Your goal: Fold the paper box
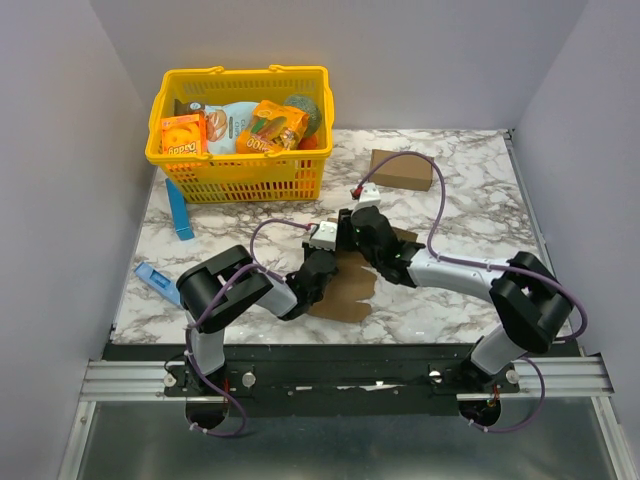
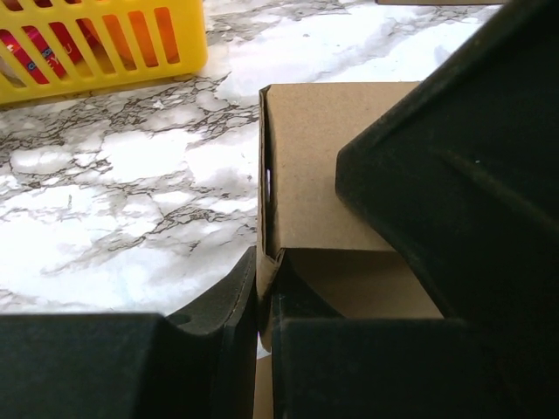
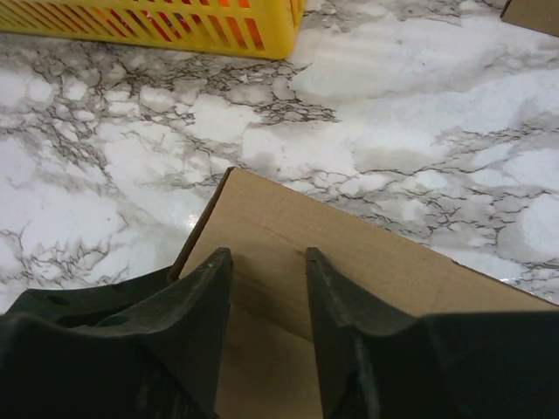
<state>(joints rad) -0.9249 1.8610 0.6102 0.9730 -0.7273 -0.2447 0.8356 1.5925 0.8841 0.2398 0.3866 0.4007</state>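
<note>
Works at the middle of the marble table [image 1: 480, 215], with the paper box [image 1: 345, 292] lying just beyond the two arms' bases, partly flat and partly raised. Pinches an upright wall of that box, close to a corner, with the left gripper [image 2: 264, 272], fingers almost closed on the thin cardboard edge. Holds the right gripper [image 3: 266, 257] about half open over a brown panel of the same box, with nothing clamped between the fingers; cannot tell whether the tips touch the card. Fills the right side of the left wrist view with the right gripper's black body, close against the box. Shares the table with a yellow basket [image 1: 250, 178] of orange snack boxes [image 1: 183, 135] at the far left, a longer brown carton [image 1: 402, 170] at the far right, well apart from the paper box, plus a blue strip [image 1: 180, 210] and a blue flat object [image 1: 155, 278] near the left edge.
</note>
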